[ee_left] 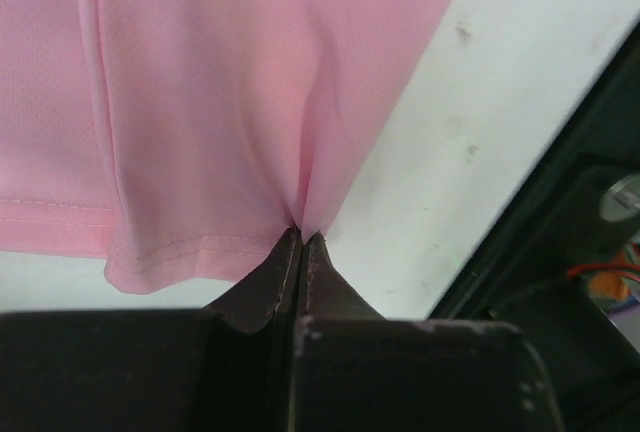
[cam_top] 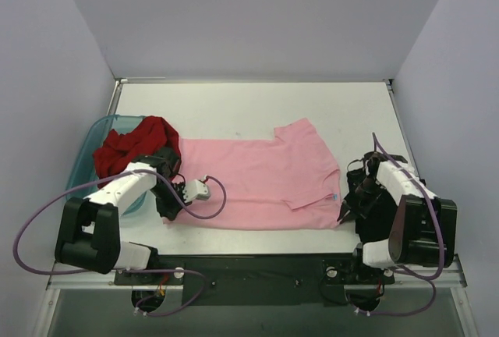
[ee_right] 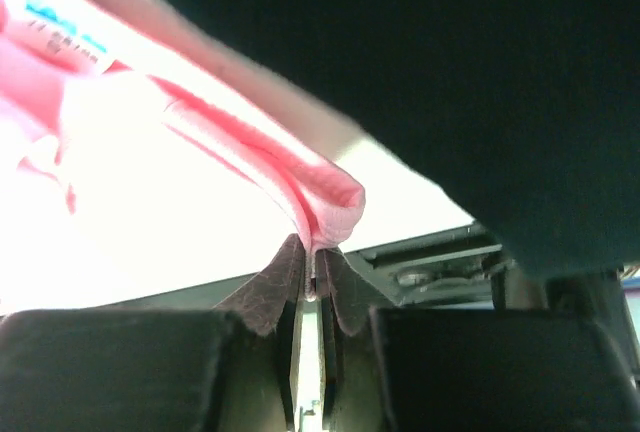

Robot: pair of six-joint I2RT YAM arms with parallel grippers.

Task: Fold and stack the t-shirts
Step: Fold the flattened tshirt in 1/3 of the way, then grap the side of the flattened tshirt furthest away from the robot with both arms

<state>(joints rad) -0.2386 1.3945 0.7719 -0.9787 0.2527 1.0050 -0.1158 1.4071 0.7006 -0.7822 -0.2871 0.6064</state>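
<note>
T-shirt (cam_top: 257, 181), pink, flat, long axis left-right (collar toward right pincer (ee_right: 315, 255))

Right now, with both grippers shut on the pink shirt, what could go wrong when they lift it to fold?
The left gripper pinches only a small tuck at the hem of the pink shirt, so it may slip out. The right gripper holds a rolled, bunched edge, so the fold may come out crooked. The left arm's cable loops over the cloth and might snag it.
</note>
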